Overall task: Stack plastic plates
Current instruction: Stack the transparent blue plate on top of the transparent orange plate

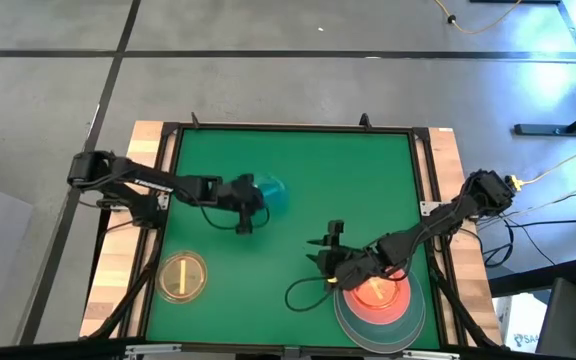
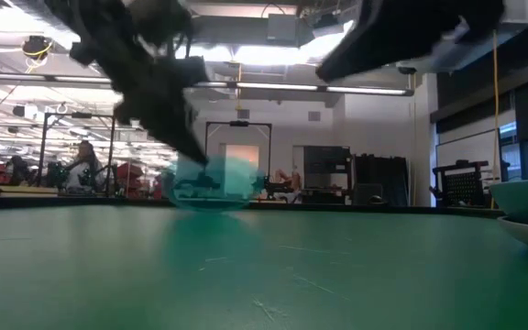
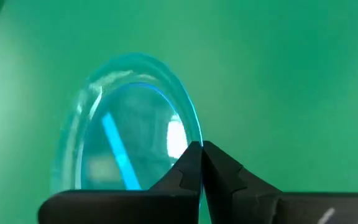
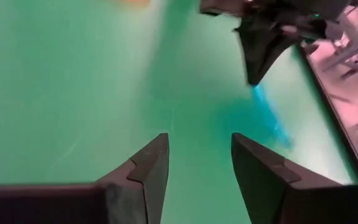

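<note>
currently the left gripper (image 1: 252,203) is pinching the rim of the blue plate (image 1: 271,191), its fingers (image 3: 190,163) closed to a thin line on the plate's edge. the plate is sitting near the table's (image 1: 368,180) centre, slightly toward 10 o'clock, and in the low view it is appearing to be tilting up off the green surface on the gripped side.

the right gripper (image 1: 325,252) is waiting with jaws part open and empty toward 5 o'clock, just beside the stack (image 1: 381,300), which is standing at the table's 5 o'clock corner: large plates below, a pink plate (image 1: 378,292) on top. an amber plate (image 1: 183,276) is lying at 7 o'clock, well apart from both.

judged procedure for the step in hand:
- raising the blue plate until its far edge is clearing the surface before travelling, since a rim grip is letting a light plate swing or slip.
- keeping the plate close to level during transport toward 5 o'clock.
- handing the plate over to the right gripper, which is standing between the plate and the stack.
- centring over the pink plate, lowering until nested, then releasing.

likely risk: the thin translucent rim sliding out of the pinch under fast motion.
</note>
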Action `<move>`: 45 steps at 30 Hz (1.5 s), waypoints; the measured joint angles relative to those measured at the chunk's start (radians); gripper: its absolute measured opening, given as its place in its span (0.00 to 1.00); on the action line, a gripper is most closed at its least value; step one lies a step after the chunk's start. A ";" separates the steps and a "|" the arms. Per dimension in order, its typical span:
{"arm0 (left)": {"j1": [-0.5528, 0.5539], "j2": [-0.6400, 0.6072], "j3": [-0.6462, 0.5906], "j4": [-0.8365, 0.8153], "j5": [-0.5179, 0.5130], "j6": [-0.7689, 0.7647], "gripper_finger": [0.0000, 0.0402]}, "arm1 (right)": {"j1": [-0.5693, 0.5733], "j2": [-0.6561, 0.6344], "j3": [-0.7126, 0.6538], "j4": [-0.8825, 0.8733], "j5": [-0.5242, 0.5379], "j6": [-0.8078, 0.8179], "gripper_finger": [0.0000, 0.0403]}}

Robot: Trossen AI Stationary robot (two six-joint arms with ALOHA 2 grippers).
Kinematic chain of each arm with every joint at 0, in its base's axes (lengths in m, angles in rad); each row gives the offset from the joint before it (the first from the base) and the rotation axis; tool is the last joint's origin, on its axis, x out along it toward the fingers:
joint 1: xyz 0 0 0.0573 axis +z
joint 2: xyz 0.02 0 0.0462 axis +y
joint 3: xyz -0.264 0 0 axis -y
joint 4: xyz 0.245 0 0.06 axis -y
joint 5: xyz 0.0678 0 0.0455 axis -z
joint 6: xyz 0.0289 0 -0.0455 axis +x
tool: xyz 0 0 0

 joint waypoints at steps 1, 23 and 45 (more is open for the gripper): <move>-0.031 0.000 0.020 0.000 0.005 0.015 0.01 | -0.006 0.000 0.011 0.004 -0.001 -0.020 0.41; -0.341 0.016 0.144 0.020 0.053 0.178 0.00 | -0.074 0.021 0.024 0.090 -0.134 -0.092 0.41; -0.335 0.016 0.144 0.047 0.041 0.119 0.02 | -0.112 0.055 0.024 0.102 -0.230 -0.151 0.03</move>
